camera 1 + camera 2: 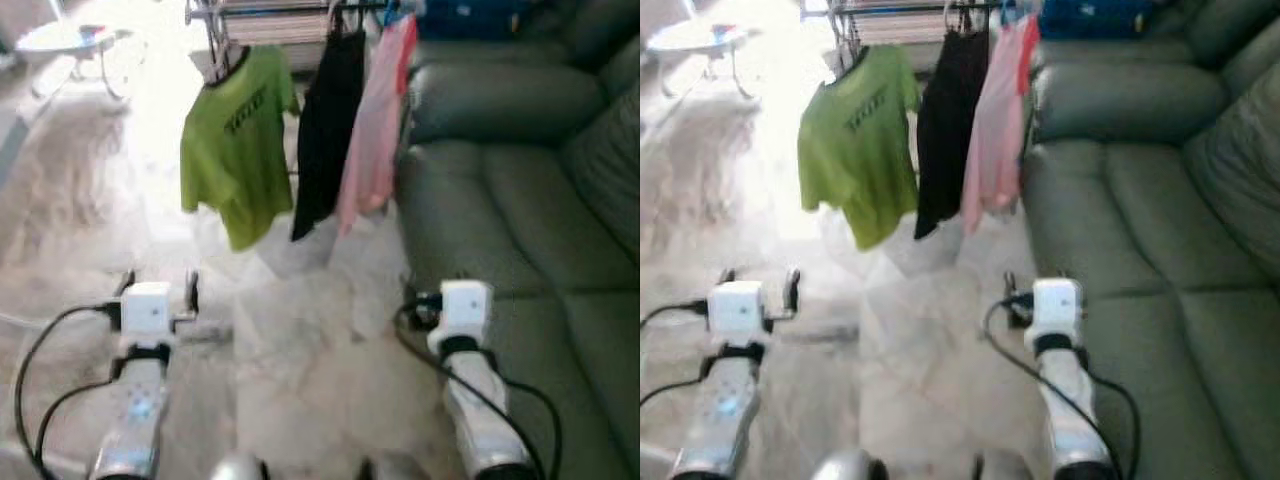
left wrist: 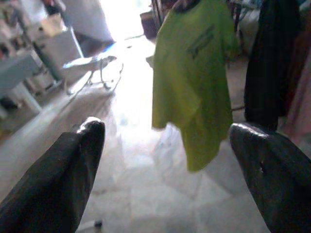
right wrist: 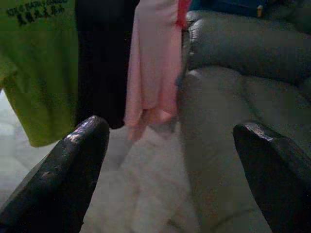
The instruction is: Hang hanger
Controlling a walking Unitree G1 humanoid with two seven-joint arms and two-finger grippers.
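Note:
A clothes rail (image 1: 290, 10) at the far end carries three garments on hangers: a lime-green T-shirt (image 1: 235, 145), a black garment (image 1: 328, 130) and a pink one (image 1: 375, 125). My left gripper (image 1: 160, 288) is held low over the floor, well short of the green shirt, open with nothing between its fingers (image 2: 73, 174). On the other side my right gripper (image 1: 412, 300) is beside the sofa's front edge, also open and holding nothing, its fingers (image 3: 68, 170) pointing toward the pink and black garments.
A dark green leather sofa (image 1: 530, 200) runs along the right side, close to the rail. A small pale object on a curved frame (image 1: 75, 45) stands at the far left in bright light. Pale marble floor (image 1: 300, 350) lies between me and the clothes.

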